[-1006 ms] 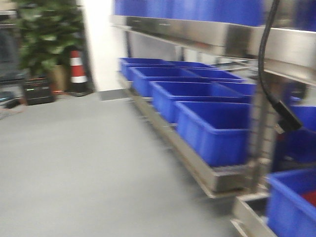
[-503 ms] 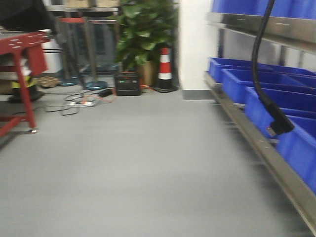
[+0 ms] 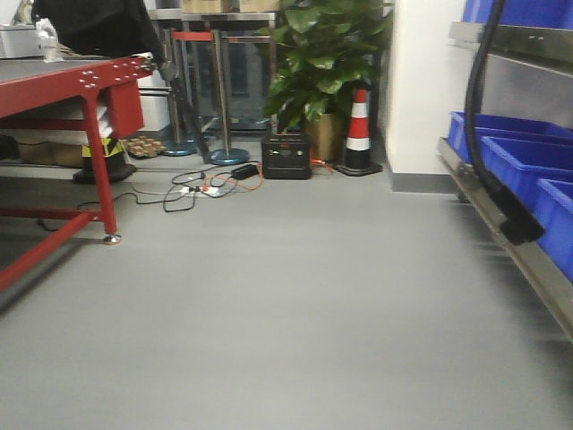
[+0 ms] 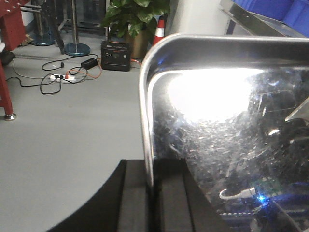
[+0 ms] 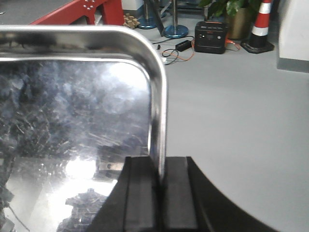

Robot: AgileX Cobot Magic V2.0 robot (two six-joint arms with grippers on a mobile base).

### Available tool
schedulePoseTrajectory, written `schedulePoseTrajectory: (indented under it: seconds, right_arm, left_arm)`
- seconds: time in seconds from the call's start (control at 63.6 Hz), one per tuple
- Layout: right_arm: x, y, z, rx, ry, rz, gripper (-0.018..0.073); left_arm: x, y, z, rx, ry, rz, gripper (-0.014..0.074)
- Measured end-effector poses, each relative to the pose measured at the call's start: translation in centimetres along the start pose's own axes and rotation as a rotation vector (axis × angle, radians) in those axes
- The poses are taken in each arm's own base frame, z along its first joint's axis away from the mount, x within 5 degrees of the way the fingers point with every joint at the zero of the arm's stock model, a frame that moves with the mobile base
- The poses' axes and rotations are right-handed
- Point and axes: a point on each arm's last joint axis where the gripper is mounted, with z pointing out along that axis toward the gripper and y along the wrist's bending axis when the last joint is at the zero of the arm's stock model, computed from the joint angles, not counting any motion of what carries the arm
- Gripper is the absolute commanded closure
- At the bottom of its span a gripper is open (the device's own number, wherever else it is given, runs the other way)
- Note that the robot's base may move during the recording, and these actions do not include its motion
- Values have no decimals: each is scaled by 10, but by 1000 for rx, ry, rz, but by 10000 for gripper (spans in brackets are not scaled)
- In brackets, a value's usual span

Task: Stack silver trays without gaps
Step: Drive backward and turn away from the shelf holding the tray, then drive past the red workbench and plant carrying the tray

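Observation:
A shiny silver tray [image 4: 217, 121] fills the right of the left wrist view. My left gripper [image 4: 150, 188] is shut on its left rim. The same kind of silver tray [image 5: 72, 111] fills the left of the right wrist view, and my right gripper [image 5: 159, 183] is shut on its right rim. Whether this is a single tray or more than one, I cannot tell. It is held in the air above the grey floor. No tray and no gripper shows in the front view.
A red metal table [image 3: 81, 85] stands at the left. A steel shelf rail [image 3: 501, 233] with blue bins [image 3: 528, 161] runs along the right. A potted plant [image 3: 322, 63], a traffic cone [image 3: 358, 130], a black box [image 3: 286, 157] and floor cables [image 3: 192, 188] lie ahead. A black cable [image 3: 488, 134] hangs at the right.
The front view has swung to the left: the blue bins have slid off to the right, and the plant and cone have moved to the right, and the red table has come into view.

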Motion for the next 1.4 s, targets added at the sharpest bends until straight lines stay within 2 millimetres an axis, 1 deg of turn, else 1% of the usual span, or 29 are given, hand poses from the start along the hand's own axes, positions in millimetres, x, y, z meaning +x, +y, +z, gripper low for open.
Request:
schedulePoseTrajectory:
  seconds: [1.399]
  right_arm:
    - [0,0,0,0,0,0,637]
  left_arm:
    - [-1,0,0,0,-2,0,614]
